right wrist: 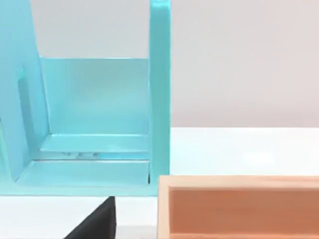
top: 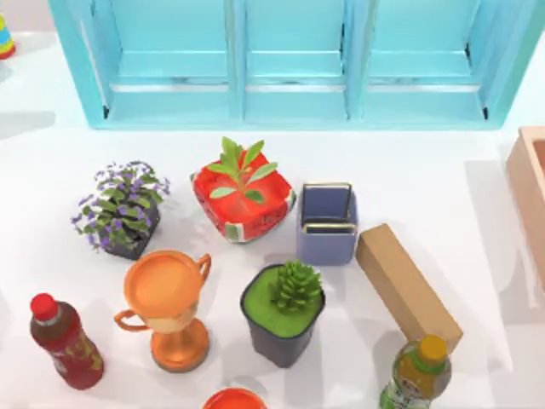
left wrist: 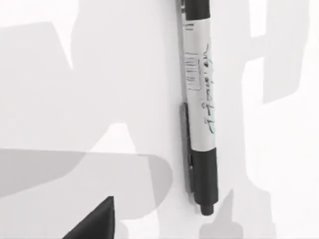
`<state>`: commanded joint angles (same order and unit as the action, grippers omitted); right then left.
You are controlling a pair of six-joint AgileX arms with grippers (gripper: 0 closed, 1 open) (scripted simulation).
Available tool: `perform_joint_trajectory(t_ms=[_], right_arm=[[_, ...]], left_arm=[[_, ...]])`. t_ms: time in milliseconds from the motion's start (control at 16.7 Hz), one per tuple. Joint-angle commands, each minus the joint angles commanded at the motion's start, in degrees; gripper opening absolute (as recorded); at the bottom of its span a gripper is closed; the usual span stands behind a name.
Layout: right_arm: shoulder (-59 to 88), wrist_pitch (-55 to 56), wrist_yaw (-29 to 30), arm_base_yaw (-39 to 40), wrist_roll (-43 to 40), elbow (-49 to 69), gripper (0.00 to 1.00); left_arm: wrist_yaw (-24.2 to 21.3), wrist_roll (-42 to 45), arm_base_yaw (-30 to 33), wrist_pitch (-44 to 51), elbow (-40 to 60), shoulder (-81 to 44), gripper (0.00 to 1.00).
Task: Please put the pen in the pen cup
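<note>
The pen (left wrist: 202, 109) has a white barrel with dark writing, a black clip and black ends. It lies flat on the white table in the left wrist view, below my left gripper (left wrist: 94, 221), of which a dark corner shows apart from the pen. The pen cup (top: 327, 223), slate-blue with a pale rim and an inner divider, stands upright near the table's middle, just right of a red pot. A dark corner of my right gripper (right wrist: 94, 221) shows in the right wrist view, facing a cyan shelf and an orange box.
A cyan shelf unit (top: 289, 60) spans the back. Around the cup stand a red pot with a green plant (top: 243, 200), a purple-flowered pot (top: 123, 213), an orange trophy (top: 166, 307), a succulent pot (top: 283, 315), a tan block (top: 407, 285), two bottles (top: 64, 341) (top: 417, 375) and an orange box (top: 530, 187).
</note>
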<state>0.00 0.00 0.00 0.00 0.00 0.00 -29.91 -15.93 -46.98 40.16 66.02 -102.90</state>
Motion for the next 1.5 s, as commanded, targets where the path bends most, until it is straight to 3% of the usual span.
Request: perform_joint_trajectory(t_ms=[240,660,1140,1440,1500], right_arm=[[0.00,0.00,0.00,0.00,0.00,0.00,1.00],[0.00,0.00,0.00,0.00,0.00,0.00,1.00],[0.00,0.00,0.00,0.00,0.00,0.00,1.00],[0.00,0.00,0.00,0.00,0.00,0.00,1.00],[0.00,0.00,0.00,0.00,0.00,0.00,1.00]], left_arm=[[-2.33,-0.56,-2.32,2.55,4.26,-6.10,1.00],[-2.24,-1.07,-1.76,1.55,3.97,-6.69,1.00],[-1.07,-9.02,5.16,-17.23,0.35,-17.31,1.00],[-0.90,-9.87,5.96,-18.81,-0.01,-18.40,1.00],[-0.90,-9.87,5.96,-18.81,-0.01,-18.40,0.92]])
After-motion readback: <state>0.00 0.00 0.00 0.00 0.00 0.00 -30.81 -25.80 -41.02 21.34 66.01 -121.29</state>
